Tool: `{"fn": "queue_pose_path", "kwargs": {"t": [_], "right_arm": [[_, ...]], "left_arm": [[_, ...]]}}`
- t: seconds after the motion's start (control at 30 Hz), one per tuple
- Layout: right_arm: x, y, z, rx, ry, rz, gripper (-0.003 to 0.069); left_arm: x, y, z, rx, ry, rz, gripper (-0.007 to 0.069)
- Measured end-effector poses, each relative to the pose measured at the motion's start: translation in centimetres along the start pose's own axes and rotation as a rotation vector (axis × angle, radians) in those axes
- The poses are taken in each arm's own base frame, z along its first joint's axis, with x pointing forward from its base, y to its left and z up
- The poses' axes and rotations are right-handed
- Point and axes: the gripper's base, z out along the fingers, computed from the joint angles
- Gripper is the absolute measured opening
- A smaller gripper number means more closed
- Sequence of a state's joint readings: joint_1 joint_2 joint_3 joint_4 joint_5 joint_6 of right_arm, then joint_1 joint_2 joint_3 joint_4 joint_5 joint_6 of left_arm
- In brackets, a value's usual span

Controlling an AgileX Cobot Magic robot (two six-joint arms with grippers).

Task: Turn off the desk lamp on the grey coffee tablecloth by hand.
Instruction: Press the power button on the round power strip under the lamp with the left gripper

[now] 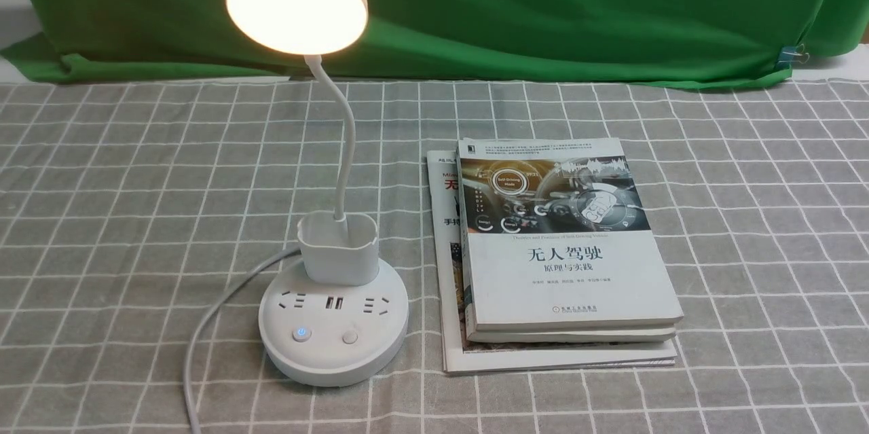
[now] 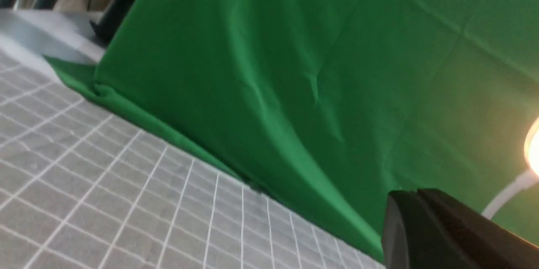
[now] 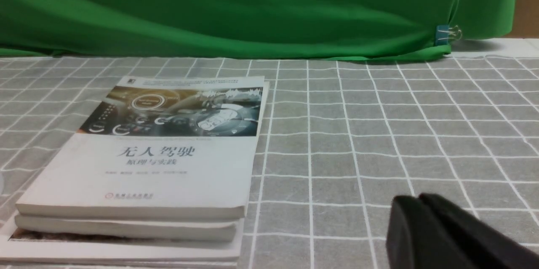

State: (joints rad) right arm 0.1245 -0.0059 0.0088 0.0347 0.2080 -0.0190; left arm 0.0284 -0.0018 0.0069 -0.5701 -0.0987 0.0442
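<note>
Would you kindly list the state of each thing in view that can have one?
Desk lamp: lit, upright.
Left button: glowing blue.
Right button: unlit.
Cup holder: no items visible inside.
Books: closed, stacked.
Binder clip: clamped on green cloth.

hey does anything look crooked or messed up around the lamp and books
Nothing looks damaged or spilled. The book stack is slightly uneven, its bottom layer sticking out on the lamp's side. The desk lamp's neck curves, but it appears bendy, so that seems normal.
</note>
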Motion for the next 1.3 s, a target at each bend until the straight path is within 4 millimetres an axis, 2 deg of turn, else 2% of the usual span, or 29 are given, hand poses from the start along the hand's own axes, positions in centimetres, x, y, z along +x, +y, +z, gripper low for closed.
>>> {"fn": "queue_pose_path", "kwargs": {"t": [0.1, 0.23, 0.33, 0.47, 0.5, 0.53, 0.6, 0.63, 0.67, 0.8, 0.87, 1.0, 1.13, 1.3], "right_arm": [[0.0, 0.0, 0.0, 0.000, 0.000, 0.000, 0.0036], [0.0, 0.0, 0.0, 0.000, 0.000, 0.000, 0.0036], [0.0, 0.0, 0.0, 0.000, 0.000, 0.000, 0.0036], [0.0, 0.0, 0.0, 0.000, 0.000, 0.000, 0.0036], [0.0, 0.0, 0.0, 0.000, 0.000, 0.000, 0.0036], [0.0, 0.0, 0.0, 0.000, 0.000, 0.000, 0.0036], [0.0, 0.0, 0.0, 0.000, 0.000, 0.000, 0.0036], [0.0, 0.0, 0.0, 0.000, 0.000, 0.000, 0.0036], [0.0, 0.0, 0.0, 0.000, 0.000, 0.000, 0.0036], [0.0, 0.0, 0.0, 0.000, 0.000, 0.000, 0.0036], [0.0, 0.0, 0.0, 0.000, 0.000, 0.000, 0.0036], [0.0, 0.0, 0.0, 0.000, 0.000, 0.000, 0.0036], [0.0, 0.0, 0.0, 0.000, 0.000, 0.000, 0.0036], [0.0, 0.0, 0.0, 0.000, 0.000, 0.000, 0.0036]], "left_arm": [[-0.5, -0.8, 0.0, 0.024, 0.049, -0.006, 0.0003], [-2.6, -2.9, 0.5, 0.059, 0.166, 0.050, 0.0004], [-3.8, -4.7, 2.3, 0.032, 0.452, 0.146, 0.0004], [-3.9, -5.5, 5.1, -0.038, 0.843, 0.230, 0.0004], [-3.8, -5.5, 5.4, -0.045, 0.882, 0.240, 0.0004], [-3.2, -5.2, 6.5, -0.069, 1.025, 0.268, 0.0004], [-2.2, -4.9, 8.1, -0.088, 1.198, 0.299, 0.0004], [-2.2, -4.9, 8.3, -0.088, 1.209, 0.302, 0.0004], [-1.4, -4.8, 9.5, -0.090, 1.295, 0.309, 0.0004], [1.4, -5.5, 12.6, -0.045, 1.439, 0.386, 0.0004], [2.9, -6.6, 14.3, -0.021, 1.484, 0.417, 0.0004], [5.8, -9.2, 16.3, 0.031, 1.559, 0.447, 0.0004], [8.9, -12.1, 17.8, 0.082, 1.617, 0.493, 0.0004], [12.0, -14.6, 19.6, 0.111, 1.646, 0.563, 0.0004]]}}
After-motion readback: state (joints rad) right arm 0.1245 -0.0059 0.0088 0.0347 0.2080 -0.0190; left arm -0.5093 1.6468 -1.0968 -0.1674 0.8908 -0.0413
